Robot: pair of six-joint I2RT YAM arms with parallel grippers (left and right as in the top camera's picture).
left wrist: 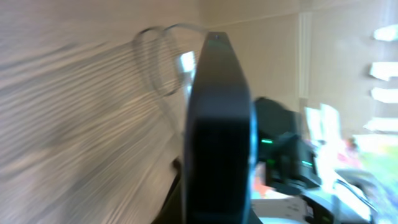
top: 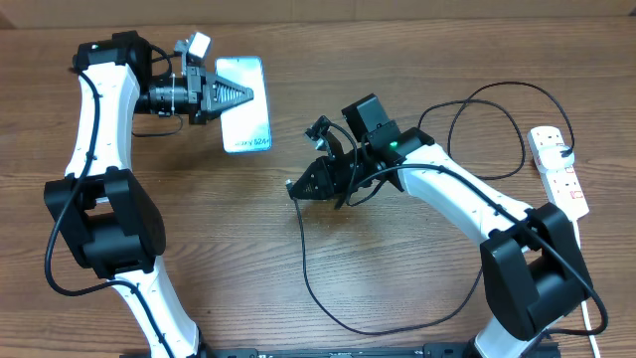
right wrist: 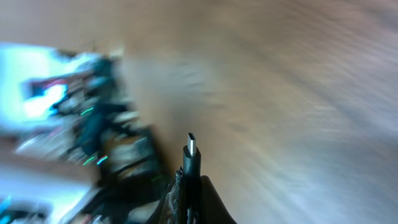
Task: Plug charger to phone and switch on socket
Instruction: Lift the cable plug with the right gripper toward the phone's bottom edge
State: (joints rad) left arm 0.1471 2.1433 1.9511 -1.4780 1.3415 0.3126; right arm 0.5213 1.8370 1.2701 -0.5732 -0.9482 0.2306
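Left claw [top: 243,94] is clamped shut on the phone [top: 245,124], screen facing up. Right claw [top: 298,186] is pinched shut on the charger [right wrist: 191,155] plug, metal tip protruding, apart from the phone. Socket [top: 559,169] lies at the worktop's [top: 397,60] right edge.

One phone [top: 248,124], one charger [right wrist: 191,160], one socket [top: 558,169].
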